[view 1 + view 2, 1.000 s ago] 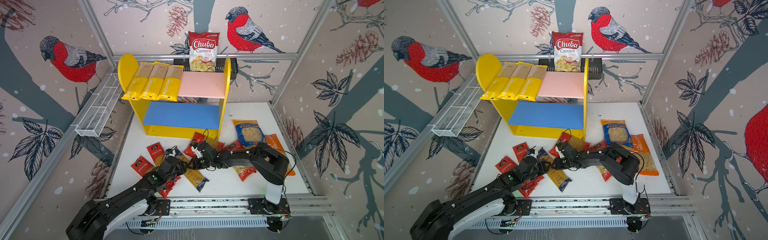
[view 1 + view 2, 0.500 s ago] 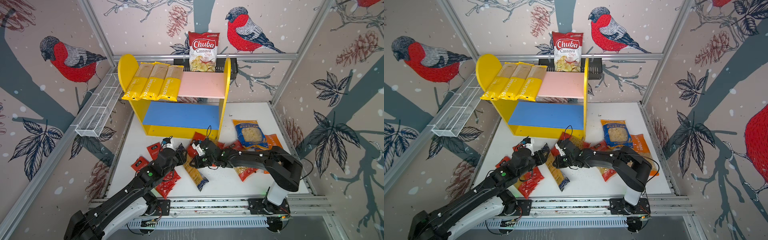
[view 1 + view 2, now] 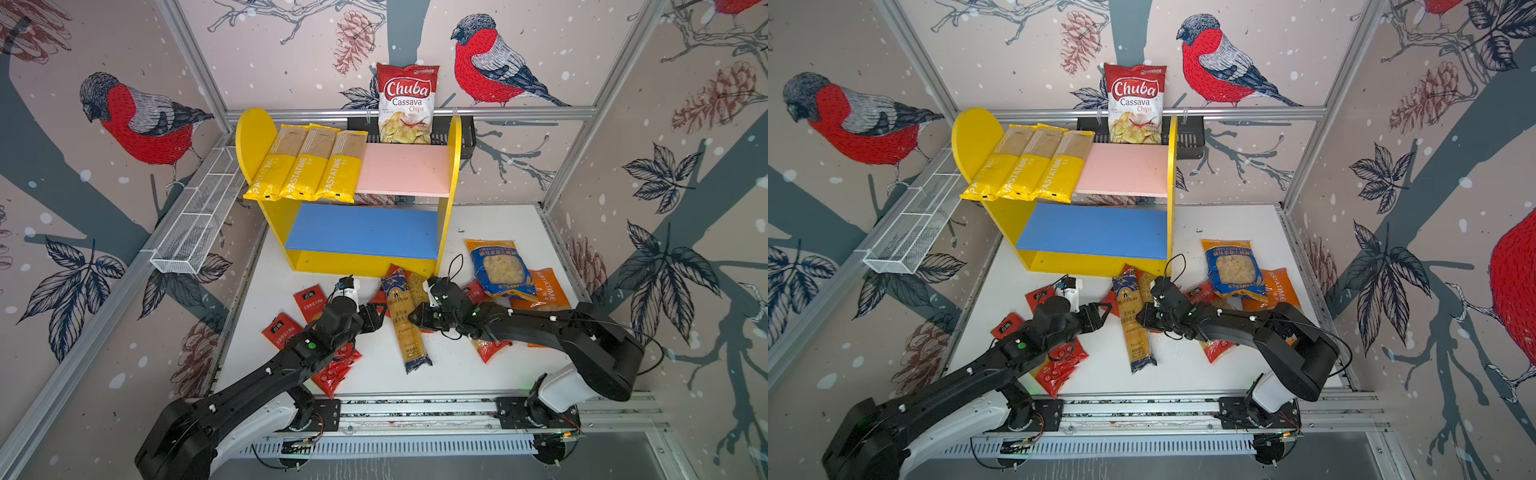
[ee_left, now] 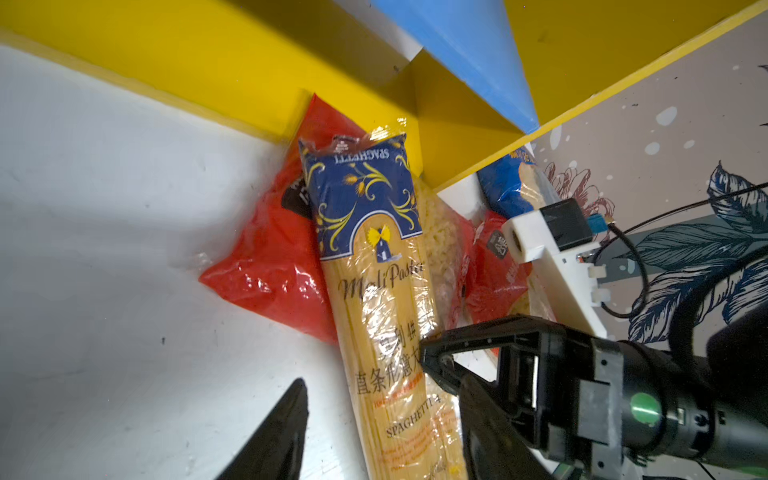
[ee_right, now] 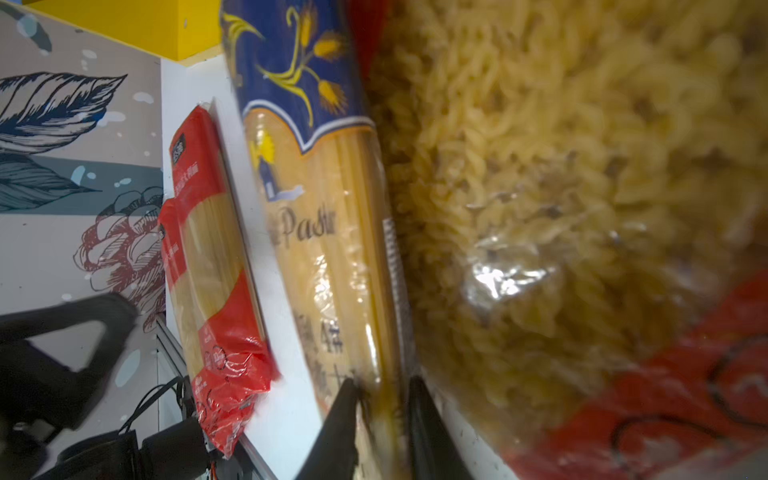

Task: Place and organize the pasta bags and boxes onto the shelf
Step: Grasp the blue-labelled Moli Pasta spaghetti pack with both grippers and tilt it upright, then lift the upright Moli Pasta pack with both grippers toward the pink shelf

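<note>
**Two grippers flank one dark blue spaghetti pack point(image 3: 405, 328) on the white table point(image 3: 457, 365), in front of the two-tier shelf point(image 3: 266, 137).**

The right gripper point(image 3: 413, 320) has its narrowly parted jaws astride the pack's long edge; whether they pinch it cannot be told. The left gripper point(image 3: 381, 318), jaws wide and empty, stands just off the opposite edge. Under the pack's far end lies one red bag point(image 4: 266, 257) of spirals, reaching the shelf's base. Two red spaghetti packs point(image 3: 309, 300) lie side by side on the left gripper's outer side, partly under its arm. Behind the right gripper are a second red bag point(image 3: 490, 349), one blue bag point(image 3: 496, 268) and one orange bag point(image 3: 546, 286), overlapping. Beyond both grippers, three yellow PASTATIME packs point(image 3: 305, 166) sit side by side on the pink upper board point(image 3: 407, 170).
</note>
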Tool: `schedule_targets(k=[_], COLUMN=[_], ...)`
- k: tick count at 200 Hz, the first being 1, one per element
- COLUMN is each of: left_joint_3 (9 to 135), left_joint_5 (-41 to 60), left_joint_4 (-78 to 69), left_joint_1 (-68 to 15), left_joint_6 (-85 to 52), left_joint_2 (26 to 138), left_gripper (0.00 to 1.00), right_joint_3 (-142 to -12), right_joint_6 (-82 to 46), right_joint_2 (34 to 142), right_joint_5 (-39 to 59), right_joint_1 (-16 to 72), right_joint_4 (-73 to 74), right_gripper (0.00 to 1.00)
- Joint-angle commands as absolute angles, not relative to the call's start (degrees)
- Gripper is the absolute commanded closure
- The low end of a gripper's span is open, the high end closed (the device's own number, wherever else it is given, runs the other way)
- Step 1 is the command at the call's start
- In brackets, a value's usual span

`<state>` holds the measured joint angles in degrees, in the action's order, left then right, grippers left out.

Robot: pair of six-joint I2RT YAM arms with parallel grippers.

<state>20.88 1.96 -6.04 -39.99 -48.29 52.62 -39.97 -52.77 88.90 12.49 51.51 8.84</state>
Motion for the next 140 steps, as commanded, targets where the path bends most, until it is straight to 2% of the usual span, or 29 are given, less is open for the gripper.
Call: schedule_targets(k=[1,35,70,91,112,140], left_joint_3=[18.35,14.85,12.32,12.18,12.69,14.92], left_joint_5=[5.98,8.4,9.94,10.95,12.83,14.51], left_joint_4=[-15.9,-22.52,-29.14,-30.85,-30.61,-25.72], left_joint_1=[-40.42,-40.83,-40.78,-40.69,-39.88,-37.88], left_joint_6=[-50.74,-51.51,-53.09,-53.35,-53.06,-50.2], left_joint_2=[55.03,58.75,62.3,64.49,64.19,59.29], left_gripper=[0.42,0.44,0.49,0.54,0.57,0.55], right_joint_3=[-38.79,-34.6,-32.46,-31.95,-31.15,-30.15], right_joint_6=[-53.85,-50.13,-48.1,-48.84,-49.81,-49.3], right_joint_2=[89.04,88.76,91.04,92.75,92.48,88.47], right_joint_5=[13.83,21.36,25.78,27.7,27.98,28.2], right_joint_1=[51.73,49.83,49.49,49.82,50.1,50.32], right_joint_4=[12.98,16.98,22.03,26.54,29.65,31.13], right_gripper=[0.66,0.53,0.5,0.55,0.7,0.82])
